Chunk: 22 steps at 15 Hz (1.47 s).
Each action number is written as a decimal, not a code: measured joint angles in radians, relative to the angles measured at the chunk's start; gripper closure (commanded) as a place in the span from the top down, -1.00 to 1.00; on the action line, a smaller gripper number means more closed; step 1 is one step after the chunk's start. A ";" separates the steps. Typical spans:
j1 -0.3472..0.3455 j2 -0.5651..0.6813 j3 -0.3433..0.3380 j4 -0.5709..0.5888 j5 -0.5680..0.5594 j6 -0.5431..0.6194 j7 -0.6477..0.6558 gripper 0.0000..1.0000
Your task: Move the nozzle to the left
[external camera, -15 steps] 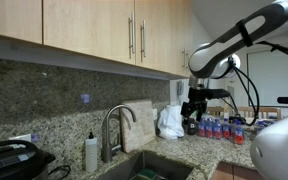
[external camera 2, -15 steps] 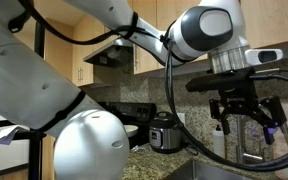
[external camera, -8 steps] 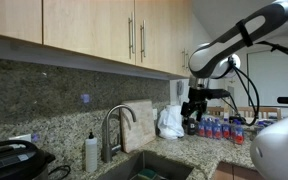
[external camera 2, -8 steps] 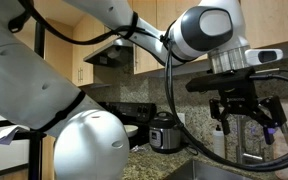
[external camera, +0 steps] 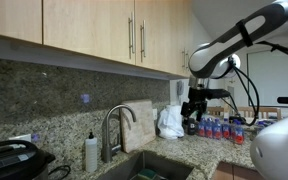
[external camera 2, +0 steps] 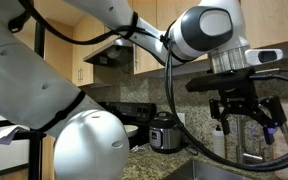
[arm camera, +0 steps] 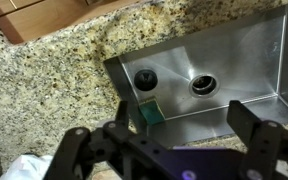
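The nozzle (external camera: 115,117) is a brushed-steel gooseneck spout arching over the sink (external camera: 149,163) in an exterior view. It does not show in the wrist view. My gripper (external camera: 196,124) hangs in the air well to the right of the nozzle, apart from it. Its jaws stand wide open with nothing between them, as both exterior views show (external camera 2: 245,122). In the wrist view my gripper (arm camera: 184,125) looks straight down, with both dark fingers (arm camera: 125,112) over the steel sink basin (arm camera: 239,55).
A small white soap bottle (external camera: 91,152) stands left of the nozzle. A white bag (external camera: 170,122) and a row of bottles (external camera: 220,128) sit on the granite counter (arm camera: 54,90). A green sponge (arm camera: 149,112) and a drain (arm camera: 205,85) lie in the basin. A rice cooker (external camera 2: 164,132) stands on the counter.
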State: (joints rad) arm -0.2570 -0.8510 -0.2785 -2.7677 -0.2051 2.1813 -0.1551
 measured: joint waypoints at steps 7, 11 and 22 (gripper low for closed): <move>0.026 0.137 -0.145 0.217 -0.007 0.015 -0.223 1.00; 0.152 0.302 -0.268 0.388 0.086 0.037 -0.435 1.00; 0.320 0.695 -0.379 0.498 0.651 0.078 -0.778 1.00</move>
State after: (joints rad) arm 0.0630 -0.1561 -0.6579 -2.2698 0.4456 2.2590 -0.9334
